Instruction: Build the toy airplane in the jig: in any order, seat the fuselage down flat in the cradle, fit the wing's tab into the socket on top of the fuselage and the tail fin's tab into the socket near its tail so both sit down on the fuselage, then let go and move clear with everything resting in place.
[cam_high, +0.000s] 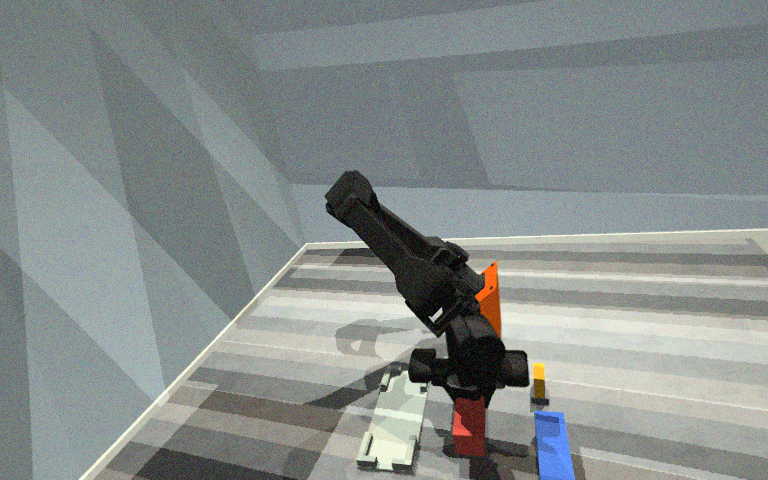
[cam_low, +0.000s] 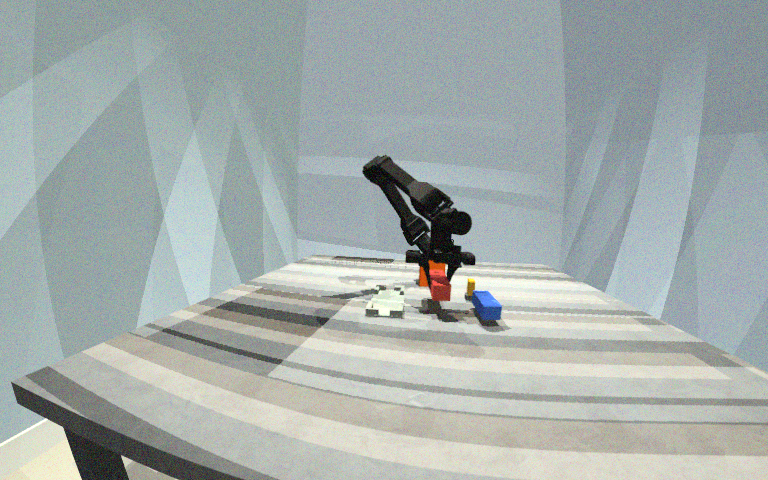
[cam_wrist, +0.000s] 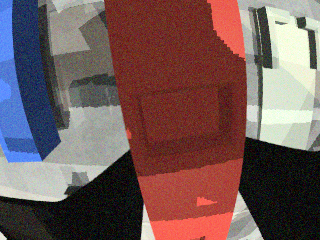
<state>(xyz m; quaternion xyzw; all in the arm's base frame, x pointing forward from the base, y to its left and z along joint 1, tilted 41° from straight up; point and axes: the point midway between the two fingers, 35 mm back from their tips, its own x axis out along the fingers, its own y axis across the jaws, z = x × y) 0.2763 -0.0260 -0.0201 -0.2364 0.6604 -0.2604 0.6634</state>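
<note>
Your fingers (cam_high: 468, 396) (cam_low: 439, 278) are part-closed, gripping the red fuselage (cam_high: 469, 438) (cam_low: 440, 290) (cam_wrist: 180, 65) above the tabletop (cam_high: 271, 362) (cam_low: 339, 384) (cam_wrist: 100, 122); the cradle (cam_high: 398, 421) (cam_low: 386, 302) (cam_wrist: 285, 90) lies just beside them, its long axis roughly matching the fuselage's.

I can't tell what room this is. I see only my striped tabletop (cam_high: 623, 350) (cam_low: 396, 362) and pale blue-grey walls (cam_high: 594, 124) (cam_low: 430, 73).
</note>
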